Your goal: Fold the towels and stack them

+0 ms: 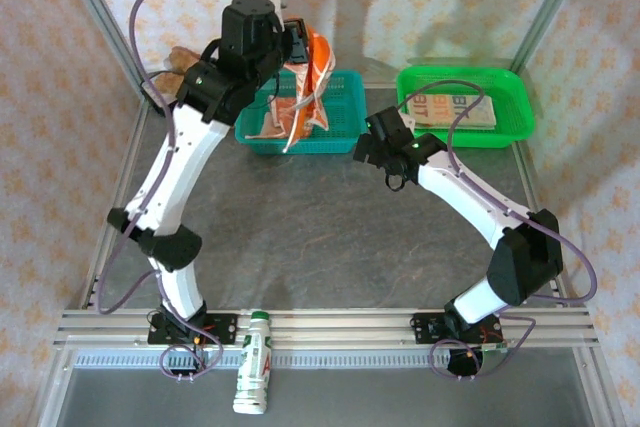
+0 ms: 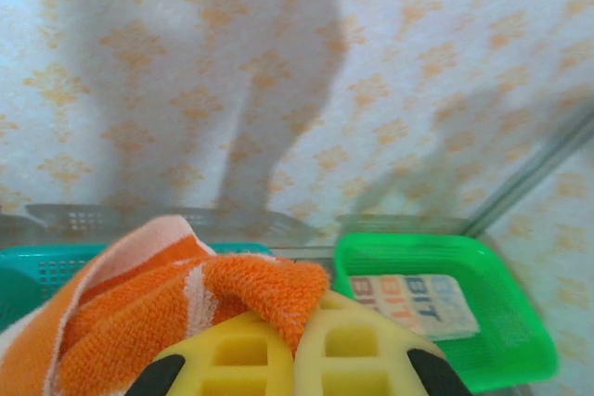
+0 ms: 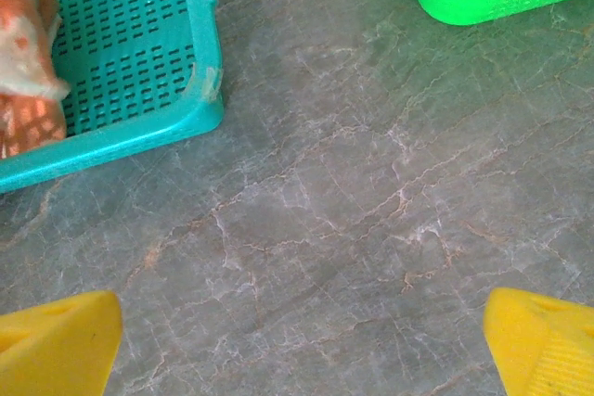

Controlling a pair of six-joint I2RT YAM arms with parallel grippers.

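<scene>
Above the teal perforated plastic basket [image 1: 345, 132], the orange terry towel with white print [image 1: 318, 67] is shown pinched at one edge by the left gripper [image 2: 297, 326], whose yellow jaws are closed on the cloth. The rest of the towel is seen hanging down towards the basket, where further orange-and-cream cloth [image 1: 272, 119] lies crumpled. The right gripper [image 3: 304, 345] is held over the bare grey marbled table [image 1: 330, 237], between the two baskets, with its jaws spread wide and nothing between them. One cream towel with orange-red lettering [image 1: 455, 107] is already laid folded in the bright green plastic basket [image 1: 515, 117]. The step in hand is judged to be the extraction of the orange towel for folding. It is best done if the cloth is raised until its lower hem is clear of the basket rim, so that neither the basket nor the cloth beneath is dragged along, and then carried to the open table. A free corner should be taken by the right gripper, so that the towel can be spread flat before any fold is made.
</scene>
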